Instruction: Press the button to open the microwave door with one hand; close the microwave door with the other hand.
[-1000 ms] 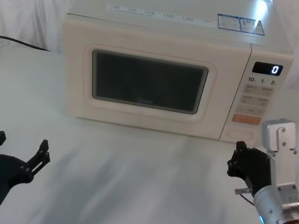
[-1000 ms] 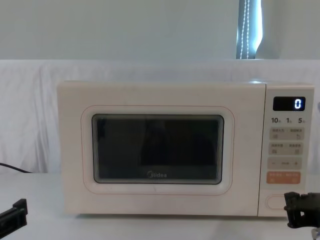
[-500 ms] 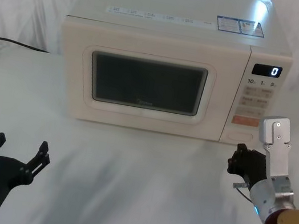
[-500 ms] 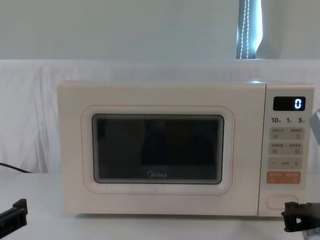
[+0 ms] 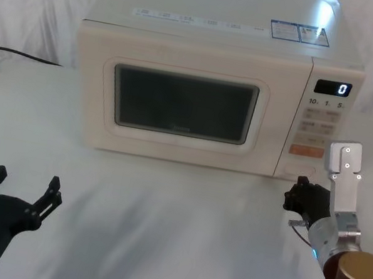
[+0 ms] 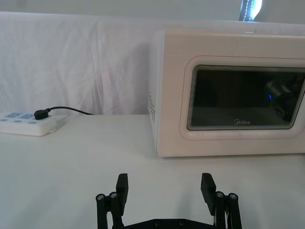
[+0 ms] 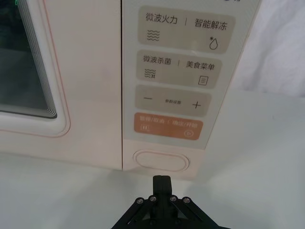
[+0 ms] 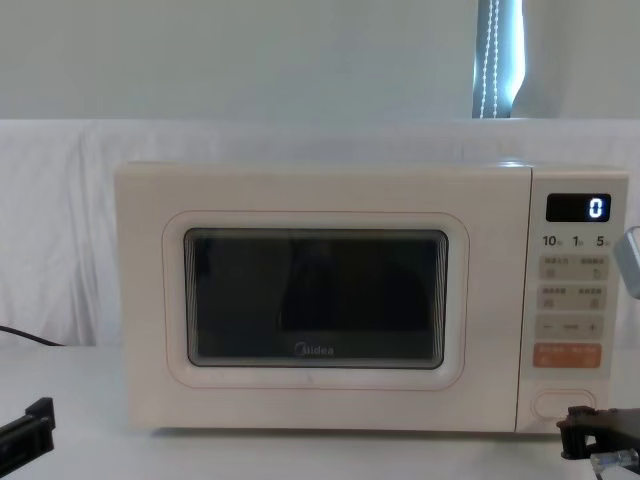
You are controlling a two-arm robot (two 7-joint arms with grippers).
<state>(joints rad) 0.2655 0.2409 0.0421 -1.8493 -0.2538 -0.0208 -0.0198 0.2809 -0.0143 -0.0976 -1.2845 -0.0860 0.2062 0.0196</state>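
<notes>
The microwave (image 5: pixel 202 92) stands at the back of the white table (image 5: pixel 157 221), its door (image 5: pixel 185 103) shut flush with the body, dark window facing forward. The control strip runs down its right side, with the display (image 5: pixel 333 86) reading "0" at the top. The button (image 7: pixel 161 161), a wide cream pill, sits at the very bottom of that strip, directly under the orange key (image 7: pixel 168 127).

The right gripper (image 5: pixel 298 195) hangs low in front of the microwave's lower right corner, just off the table. Its fingers are pressed together into a single narrow tip, holding nothing. In the right wrist view that tip (image 7: pixel 161 182) points straight at the button and lies just short of it, with a sliver of table between them; it is lined up with the button's middle and not touching. In the chest view the same gripper (image 8: pixel 578 430) shows just below and slightly right of the button (image 8: pixel 564 404).

The left gripper (image 5: pixel 22 189) is parked near the table's front left, well apart from the microwave. Its fingers (image 6: pixel 122 186) are spread wide and empty, aimed toward the door's left half (image 6: pixel 238 102). A power strip (image 6: pixel 26 123) with a black cable lies by the backdrop to the left
</notes>
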